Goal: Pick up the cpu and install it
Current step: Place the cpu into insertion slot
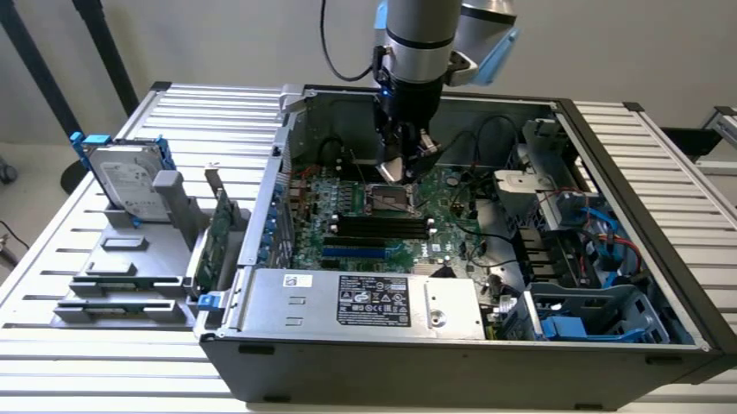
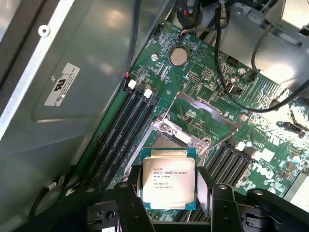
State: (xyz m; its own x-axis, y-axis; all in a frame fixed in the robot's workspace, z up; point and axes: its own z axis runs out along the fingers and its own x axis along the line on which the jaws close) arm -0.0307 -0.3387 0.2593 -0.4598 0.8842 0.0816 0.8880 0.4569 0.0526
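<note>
Firmly, the two black fingers (image 2: 126, 199) gripped the cpu (image 2: 168, 180) by its opposite edges, its lettered silver top facing the wrist camera. It hung over the open socket (image 2: 170, 139) of the green motherboard (image 2: 207, 87), inside the open computer case (image 1: 345, 371) on the slatted worktop (image 1: 219, 108).

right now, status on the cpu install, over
Gripper shut on the cpu. Cpu flat, close above the open socket, not seated. Black cables run beside the socket, not across it.
</note>
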